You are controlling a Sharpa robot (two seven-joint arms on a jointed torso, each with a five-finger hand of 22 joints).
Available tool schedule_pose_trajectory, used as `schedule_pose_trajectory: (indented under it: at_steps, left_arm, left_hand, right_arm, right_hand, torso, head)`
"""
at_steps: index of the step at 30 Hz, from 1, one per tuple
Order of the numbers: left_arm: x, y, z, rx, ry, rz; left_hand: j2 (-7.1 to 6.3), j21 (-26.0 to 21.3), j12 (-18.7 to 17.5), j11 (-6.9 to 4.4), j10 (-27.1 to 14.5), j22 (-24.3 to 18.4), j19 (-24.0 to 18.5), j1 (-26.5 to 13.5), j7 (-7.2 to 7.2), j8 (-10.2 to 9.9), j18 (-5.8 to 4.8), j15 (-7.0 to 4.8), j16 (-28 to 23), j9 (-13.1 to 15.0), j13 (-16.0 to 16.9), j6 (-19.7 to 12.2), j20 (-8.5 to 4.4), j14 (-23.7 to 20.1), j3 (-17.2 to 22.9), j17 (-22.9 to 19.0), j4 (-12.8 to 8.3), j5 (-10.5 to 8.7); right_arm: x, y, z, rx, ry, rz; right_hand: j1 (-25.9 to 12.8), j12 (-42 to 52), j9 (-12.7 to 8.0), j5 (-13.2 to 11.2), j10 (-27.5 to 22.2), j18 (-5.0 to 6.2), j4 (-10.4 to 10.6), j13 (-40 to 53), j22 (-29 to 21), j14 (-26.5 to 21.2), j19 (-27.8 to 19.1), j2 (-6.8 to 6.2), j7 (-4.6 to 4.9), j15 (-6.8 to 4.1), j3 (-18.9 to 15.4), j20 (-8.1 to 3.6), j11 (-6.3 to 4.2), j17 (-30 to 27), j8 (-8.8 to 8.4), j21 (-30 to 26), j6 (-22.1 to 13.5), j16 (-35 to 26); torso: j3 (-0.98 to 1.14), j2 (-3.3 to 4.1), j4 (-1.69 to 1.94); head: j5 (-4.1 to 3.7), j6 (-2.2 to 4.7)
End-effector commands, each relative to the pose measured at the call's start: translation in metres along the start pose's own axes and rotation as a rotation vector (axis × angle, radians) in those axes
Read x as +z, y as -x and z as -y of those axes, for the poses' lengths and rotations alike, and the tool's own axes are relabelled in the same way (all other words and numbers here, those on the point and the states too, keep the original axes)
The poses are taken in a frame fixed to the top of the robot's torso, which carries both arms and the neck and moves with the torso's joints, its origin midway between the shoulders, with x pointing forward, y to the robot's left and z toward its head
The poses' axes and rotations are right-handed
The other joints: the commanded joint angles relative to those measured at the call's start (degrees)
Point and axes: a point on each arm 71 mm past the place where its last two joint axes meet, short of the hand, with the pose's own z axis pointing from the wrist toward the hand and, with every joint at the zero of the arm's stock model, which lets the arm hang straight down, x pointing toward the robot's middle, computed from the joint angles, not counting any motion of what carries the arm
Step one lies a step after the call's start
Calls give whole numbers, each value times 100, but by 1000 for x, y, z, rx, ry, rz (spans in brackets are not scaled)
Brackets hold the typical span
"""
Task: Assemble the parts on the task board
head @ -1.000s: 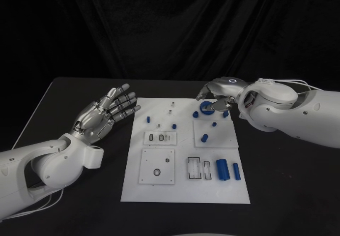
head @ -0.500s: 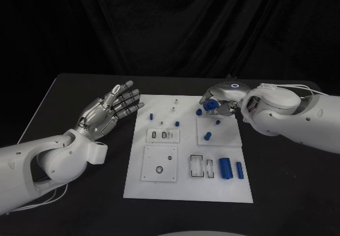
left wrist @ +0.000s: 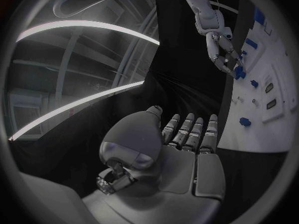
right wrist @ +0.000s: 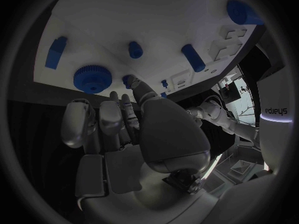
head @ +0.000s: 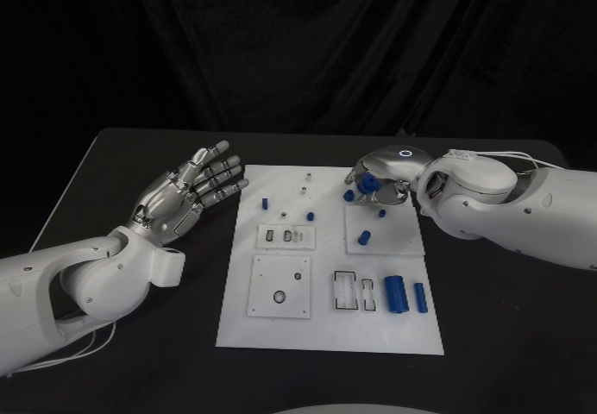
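Observation:
The white task board [head: 326, 335] lies in the middle of the black table. A blue gear [head: 363, 182] sits at its far right part, also seen as a gear [right wrist: 92, 78] lying flat on the board [right wrist: 156, 15]. My right hand [head: 380, 177] hovers over the gear with its fingertips [right wrist: 132, 83] at the rim; whether they grip it is hidden. Small blue pegs [head: 365, 237] stand near it. My left hand [head: 186, 191] is raised left of the board, fingers spread, holding nothing; the left wrist view shows that hand [left wrist: 184, 149].
Two blue cylinders [head: 396, 295] lie at the board's near right beside rectangular slots [head: 343, 291]. A blue peg [head: 264, 205] stands at the far left of the board. A square plate with holes [head: 282, 286] sits near left. Black table surrounds the board.
The head camera shifted slightly after the first frame. My right hand has settled a little lower over the gear. The left hand has stayed raised and spread.

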Motion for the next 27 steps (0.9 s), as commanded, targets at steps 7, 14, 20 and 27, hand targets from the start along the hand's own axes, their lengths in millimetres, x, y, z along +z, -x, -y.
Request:
schedule_pose_trajectory:
  at_steps: [7, 14, 20, 27]
  left_arm:
    - [-1, 0, 17, -12, -240, -9]
    - [-1, 1, 16, -10, -238, -9]
    - [-1, 1, 16, -8, -238, -14]
    - [-1, 2, 16, -6, -237, -13]
  left_hand:
    - [-11, -32, 84, 14, -77, -17, -44, 140, 72, 8, 9, 49, 17, 9, -5, 84, -14, -36, 129, -4, -47, 201]
    - [-17, -34, 91, 12, -88, -19, -46, 164, 79, 11, 8, 49, 15, 11, -6, 101, -15, -44, 150, -5, -63, 246]
    - [-18, -31, 128, 17, -103, -22, -44, 271, 126, 25, 7, 49, 26, 21, -5, 186, -16, -51, 276, -5, -167, 339]
    - [-22, -32, 138, 19, -114, -25, -47, 301, 158, 38, 4, 52, 30, 29, -6, 250, -15, -55, 329, -5, -206, 356]
  right_arm:
    - [4, -1, -3, -4, 23, 43]
    - [7, -4, -4, 0, 31, 65]
    - [9, -9, -5, 2, 35, 60]
    - [10, -9, -6, 5, 52, 82]
  right_hand:
    - [47, -46, -6, -7, 135, -13, 31, 10, 25, -43, -42, 37, 33, 17, 69, 9, 1, 31, -56, -11, -33, -11]
    - [47, -71, 16, -12, 290, -21, 63, 3, 87, -14, -14, 47, 66, 6, 132, 7, -15, 120, -49, 14, 67, 15]
    - [32, -187, 62, -11, 573, -50, 138, -14, 252, 79, 79, 55, 111, -30, 282, -27, -57, 326, -12, 89, 285, 83]
    - [-17, -409, 116, -36, 851, -69, 280, -15, 354, 132, 129, 5, 174, -67, 488, -58, -96, 450, 22, 128, 582, 99]
  torso:
    - [2, 2, -1]
    - [3, 3, -2]
    - [3, 4, -2]
    - [3, 4, -1]
  head:
    - [-17, -11]
    - [-17, -24]
    - [-10, -44]
    - [-4, -66]
